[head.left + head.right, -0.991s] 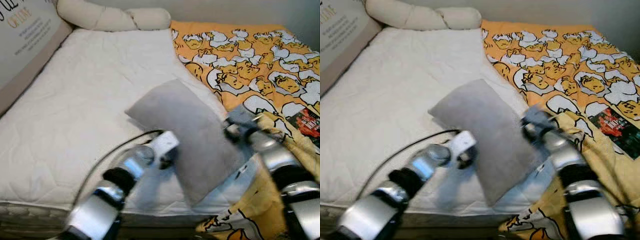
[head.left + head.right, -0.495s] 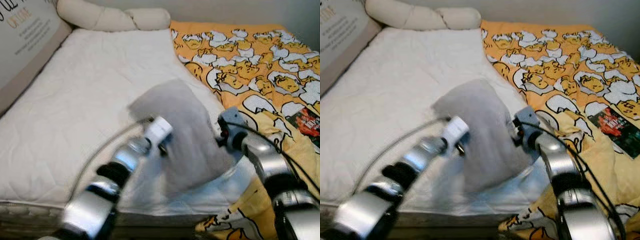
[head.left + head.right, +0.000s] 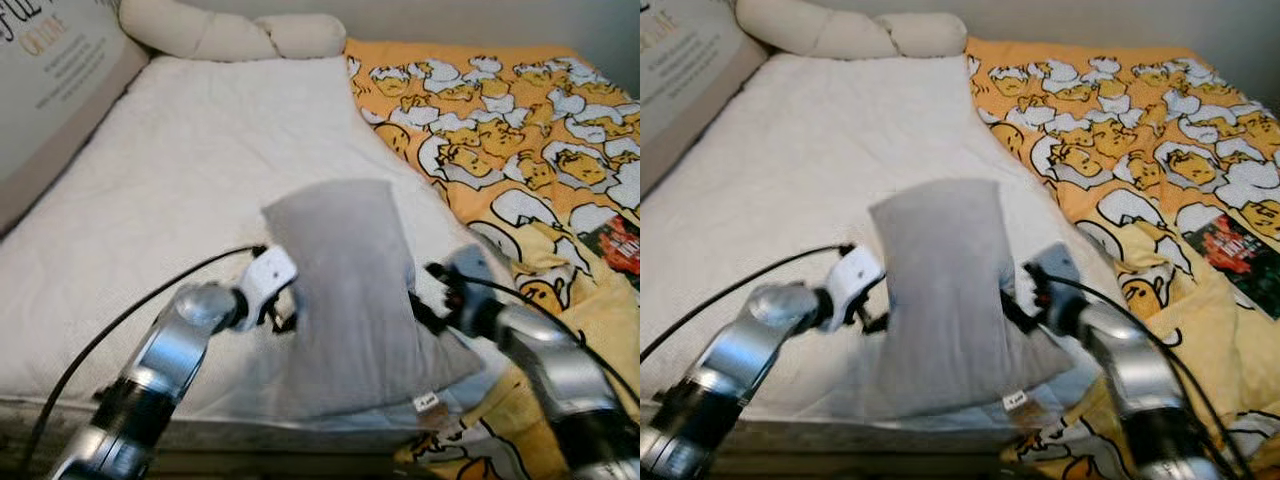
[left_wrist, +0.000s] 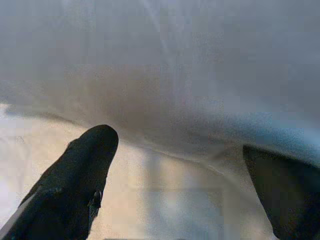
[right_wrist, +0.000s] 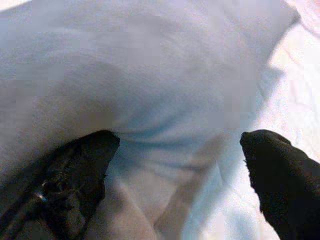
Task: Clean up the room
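Pillow (image 3: 352, 290) turned upright between grippers.

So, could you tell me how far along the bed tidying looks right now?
Done: the long cream pillow already lies at the head of the white mattress. In hand: the grey pillow is pressed between the left gripper and right gripper, fingers spread on either side, near the mattress edge. Left: placing that pillow and straightening the orange blanket, bunched at its near corner.
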{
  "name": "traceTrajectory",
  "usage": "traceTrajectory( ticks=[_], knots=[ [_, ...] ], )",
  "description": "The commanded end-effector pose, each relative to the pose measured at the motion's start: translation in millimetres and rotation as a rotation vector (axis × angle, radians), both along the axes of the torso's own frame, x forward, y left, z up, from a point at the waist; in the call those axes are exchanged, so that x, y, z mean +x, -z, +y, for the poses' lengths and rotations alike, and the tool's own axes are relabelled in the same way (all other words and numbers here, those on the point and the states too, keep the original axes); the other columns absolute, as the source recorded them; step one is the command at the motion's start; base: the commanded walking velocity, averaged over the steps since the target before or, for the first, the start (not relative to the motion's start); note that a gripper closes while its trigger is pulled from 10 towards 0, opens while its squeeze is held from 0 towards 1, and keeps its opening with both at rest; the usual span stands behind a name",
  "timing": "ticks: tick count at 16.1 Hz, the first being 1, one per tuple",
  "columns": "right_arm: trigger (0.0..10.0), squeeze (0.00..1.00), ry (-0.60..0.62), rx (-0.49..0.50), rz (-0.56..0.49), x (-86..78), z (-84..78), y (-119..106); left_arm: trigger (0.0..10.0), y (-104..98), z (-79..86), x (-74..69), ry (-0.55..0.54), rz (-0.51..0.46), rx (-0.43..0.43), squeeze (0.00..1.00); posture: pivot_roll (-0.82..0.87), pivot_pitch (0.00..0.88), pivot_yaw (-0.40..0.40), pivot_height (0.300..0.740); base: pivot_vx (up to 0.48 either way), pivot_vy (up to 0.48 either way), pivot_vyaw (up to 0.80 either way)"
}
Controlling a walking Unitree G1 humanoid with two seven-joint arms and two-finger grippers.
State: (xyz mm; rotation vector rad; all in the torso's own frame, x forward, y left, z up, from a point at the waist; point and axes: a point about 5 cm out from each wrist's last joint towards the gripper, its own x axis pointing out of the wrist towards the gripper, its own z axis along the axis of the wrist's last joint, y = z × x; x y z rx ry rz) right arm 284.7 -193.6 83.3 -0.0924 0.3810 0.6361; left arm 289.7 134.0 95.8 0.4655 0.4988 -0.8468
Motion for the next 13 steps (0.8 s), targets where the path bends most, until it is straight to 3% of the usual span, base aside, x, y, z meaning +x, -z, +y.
traceTrajectory(
  ticks=[1, 2, 3, 4, 5, 6, 7, 9, 11, 13],
  knots=[
    [10.0, 0.0, -0.01, 0.025, -0.027, 0.4, -2.4, -12, 10.0, -12, -2.0, 0.7, 0.006, -0.03, -0.032, 0.15, 0.05, 0.0, 0.013, 0.74, 0.0, 0.0, 0.0],
    [10.0, 0.05, 0.006, 0.023, -0.013, -1.7, -9.3, -13, 10.0, -14, 6.3, 4.6, -0.041, -0.047, -0.033, 0.25, 0.05, 0.0, 0.013, 0.74, 0.0, 0.0, 0.0],
    [10.0, 0.8, 0.051, 0.016, 0.024, -4.1, -22.9, -9, 10.0, -15, 25.1, 14.4, -0.138, -0.065, -0.034, 0.87, 0.05, 0.0, 0.013, 0.74, 0.0, 0.0, 0.0],
    [10.0, 1.0, 0.079, 0.017, 0.044, -5.0, -28.3, -7, 10.0, -14, 34.4, 17.7, -0.187, -0.064, -0.043, 1.0, 0.05, 0.0, 0.013, 0.74, 0.0, 0.0, 0.0],
    [10.0, 1.0, 0.171, 0.029, 0.061, -3.7, -41.5, -4, 10.0, -12, 48.9, 21.0, -0.255, -0.069, -0.062, 1.0, 0.05, 0.0, 0.014, 0.74, 0.0, 0.0, 0.0],
    [10.0, 1.0, 0.248, 0.075, 0.067, -2.1, -53.5, -3, 10.0, -9, 52.3, 20.8, -0.277, -0.062, -0.144, 1.0, 0.05, 0.0, 0.014, 0.74, 0.0, 0.0, 0.0],
    [10.0, 1.0, 0.261, 0.13, 0.066, -2.2, -57.6, -2, 10.0, -6, 49.0, 19.5, -0.303, 0.012, -0.306, 1.0, 0.05, 0.0, 0.014, 0.74, 0.0, 0.0, 0.0],
    [10.0, 1.0, 0.245, 0.203, 0.065, -2.3, -59.6, -1, 10.0, -2, 45.7, 18.7, -0.305, 0.04, -0.378, 1.0, 0.04, 0.0, 0.021, 0.74, 0.0, 0.0, 0.0],
    [10.0, 1.0, 0.234, 0.477, 0.132, -0.9, -58.8, 3, 10.0, 17, 34.0, 12.9, -0.301, 0.153, -0.473, 1.0, 0.04, 0.0, 0.021, 0.74, 0.0, 0.0, 0.0],
    [10.0, 1.0, 0.219, 0.585, 0.193, -0.1, -54.7, 9, 10.0, 28, 31.1, 12.1, -0.316, 0.194, -0.52, 1.0, 0.04, 0.0, 0.021, 0.74, 0.0, 0.0, 0.0]
  ],
)
